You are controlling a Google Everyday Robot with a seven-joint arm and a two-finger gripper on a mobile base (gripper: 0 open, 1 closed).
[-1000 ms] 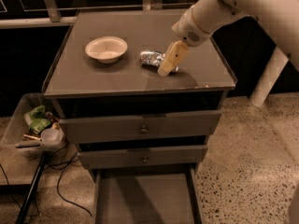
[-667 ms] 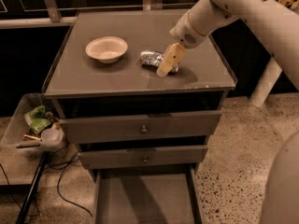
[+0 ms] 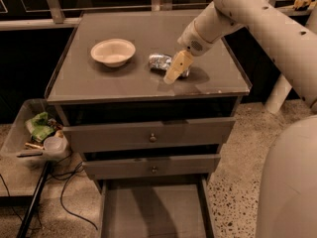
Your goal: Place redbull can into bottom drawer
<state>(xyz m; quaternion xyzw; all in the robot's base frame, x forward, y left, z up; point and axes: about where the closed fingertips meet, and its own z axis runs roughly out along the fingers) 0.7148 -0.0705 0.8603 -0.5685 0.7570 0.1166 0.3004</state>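
Observation:
The redbull can [image 3: 159,61] lies on its side on the cabinet top [image 3: 124,83], right of the middle. It is shiny silver with dark mottled marks. My gripper [image 3: 176,67] reaches down from the upper right, and its cream tip sits at the can's right end, covering part of it. I cannot tell whether it touches the can. The bottom drawer [image 3: 153,212] is pulled out at the foot of the cabinet, a wide flat tray with nothing showing inside.
A cream round bowl [image 3: 113,51] stands left of the can. The two upper drawers [image 3: 151,135] with small knobs are closed. A clear bin of rubbish [image 3: 39,133] and cables sit on the floor at the left. My arm's body [image 3: 287,192] fills the right side.
The gripper has stayed at the can's right end and dipped slightly. The can has not moved. More of my arm's body now fills the right of the view.

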